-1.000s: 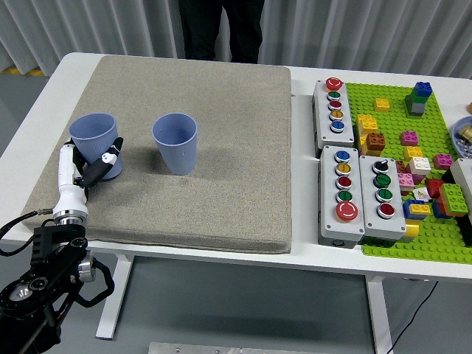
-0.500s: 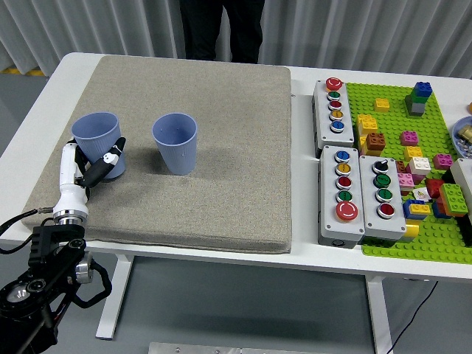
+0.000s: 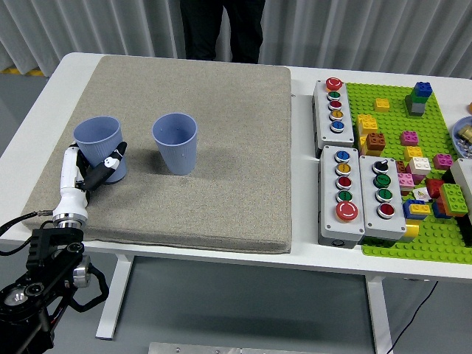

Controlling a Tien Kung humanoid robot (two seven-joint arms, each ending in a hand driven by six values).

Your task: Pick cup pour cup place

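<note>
A: Entry, head view. Fingers (image 3: 110,164) of the left hand (image 3: 88,171): black-tipped, curled round the lower wall of the left cup (image 3: 98,143), thumb side at the cup's 9 o'clock, the rest wrapping its 5 o'clock side. The hand has hold of it.

B: Change against the frame one second back?

A: Small. The left cup has shifted slightly toward 3 o'clock and down the picture, and it stands nearer upright; the hand has moved with it. The forearm and black wrist assembly (image 3: 51,251) at 7 o'clock sit a little lower in the frame. The second cup (image 3: 175,142) has not moved.

B: Position of the task's things?

A: Both blue cups are on the grey mat (image 3: 221,199). The held cup is near the mat's left edge, mouth up. The second cup stands upright at its 3 o'clock, apart from it, with bare mat between them.

B: Surroundings?

A: White table (image 3: 310,254) under the mat. At the mat's 3 o'clock, three grey button boxes (image 3: 360,192), then a green baseplate (image 3: 435,243) with coloured bricks. A person in dark clothing (image 3: 220,29) stands at 12 o'clock, hands not visible. Nothing lies between the two cups.
</note>
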